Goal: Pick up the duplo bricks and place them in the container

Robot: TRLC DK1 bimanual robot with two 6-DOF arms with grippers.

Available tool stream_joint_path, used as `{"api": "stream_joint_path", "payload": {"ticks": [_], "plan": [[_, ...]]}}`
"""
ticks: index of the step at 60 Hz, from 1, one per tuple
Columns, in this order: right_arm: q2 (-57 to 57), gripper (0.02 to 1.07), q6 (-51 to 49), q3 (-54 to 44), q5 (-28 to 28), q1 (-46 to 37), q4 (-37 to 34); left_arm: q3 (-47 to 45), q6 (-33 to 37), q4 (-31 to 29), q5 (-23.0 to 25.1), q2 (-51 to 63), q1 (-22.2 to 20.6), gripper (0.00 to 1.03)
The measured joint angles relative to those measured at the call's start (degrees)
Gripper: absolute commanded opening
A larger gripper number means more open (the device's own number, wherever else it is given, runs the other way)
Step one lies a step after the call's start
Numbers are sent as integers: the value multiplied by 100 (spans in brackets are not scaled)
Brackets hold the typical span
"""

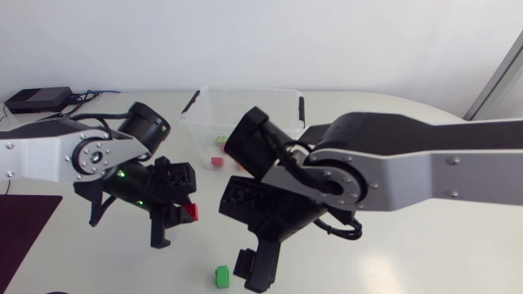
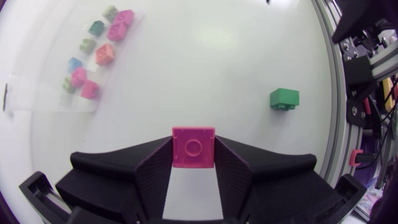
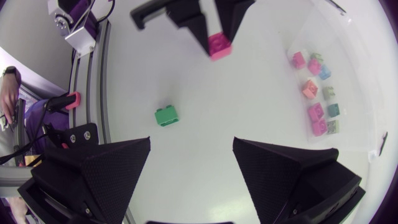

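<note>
Progress by the look of it: well along, not finished. At left gripper (image 2: 193,163), fingers closed on pink square duplo brick (image 2: 193,144), held just short of clear plastic container (image 1: 245,100). Inside container, cluster of pink, green, blue and orange bricks (image 2: 102,55), already delivered. Farther from container, right gripper (image 3: 192,142) spread wide, empty; ahead of it, small green duplo brick (image 3: 166,116) loose on white table (image 3: 205,93). Remaining, apparently: drop pink, fetch green.

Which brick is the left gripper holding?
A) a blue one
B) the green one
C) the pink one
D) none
C: the left gripper is shut on the pink brick, while the green brick lies apart, untouched.
</note>
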Motion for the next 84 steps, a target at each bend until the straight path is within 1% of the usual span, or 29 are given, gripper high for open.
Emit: {"api": "stream_joint_path", "payload": {"ticks": [1,6,9,12,13,20,22,30,36,43,49,50,55,58,62,67,69,70,75,84], "plan": [[195,97,-55,33,17,85,-81,144,4,-94,63,-105,179,31],[629,97,-144,186,17,192,-208,369,7,-208,179,-262,437,31],[981,97,-205,323,26,289,-302,579,2,-249,348,-341,658,31],[1147,97,-234,404,37,345,-367,706,-2,-251,463,-354,761,31],[1283,97,-282,503,37,396,-444,822,-24,-251,614,-354,857,31],[1707,97,-387,826,105,586,-505,1169,-219,-186,789,-354,1054,31],[1812,97,-431,896,151,634,-522,1231,-328,-98,879,-354,1102,31],[2052,97,-564,1088,254,787,-601,1449,-748,216,973,-352,1248,31],[2299,97,-815,1329,339,885,-752,1696,-1204,511,1130,-339,1449,31],[2500,96,-1005,1600,479,946,-868,1707,-1541,811,1165,-337,1495,31],[2745,95,-1193,1934,564,1010,-1167,1709,-1836,1119,1185,-258,1587,31],[2763,91,-1204,1969,592,1021,-1196,1716,-1867,1130,1182,-245,1589,31],[2896,83,-1241,2162,632,1032,-1390,1757,-2026,1274,1185,-146,1600,31],[3099,68,-1285,2363,693,1032,-1491,1869,-2168,1360,1185,-50,1600,31],[3228,57,-1329,2446,699,1034,-1537,1950,-2240,1405,1185,-9,1600,31],[3379,41,-1349,2524,708,1032,-1561,2031,-2277,1429,1185,35,1600,31],[3423,34,-1349,2542,710,1032,-1561,2044,-2280,1436,1185,48,1600,31],[3456,28,-1351,2551,708,1032,-1561,2057,-2297,1456,1185,76,1611,31],[3458,28,-1351,2551,699,1025,-1580,2107,-2352,1495,1185,144,1633,31],[3294,28,-1344,2487,664,1010,-1598,2426,-2612,1744,1182,466,1598,31]]}}
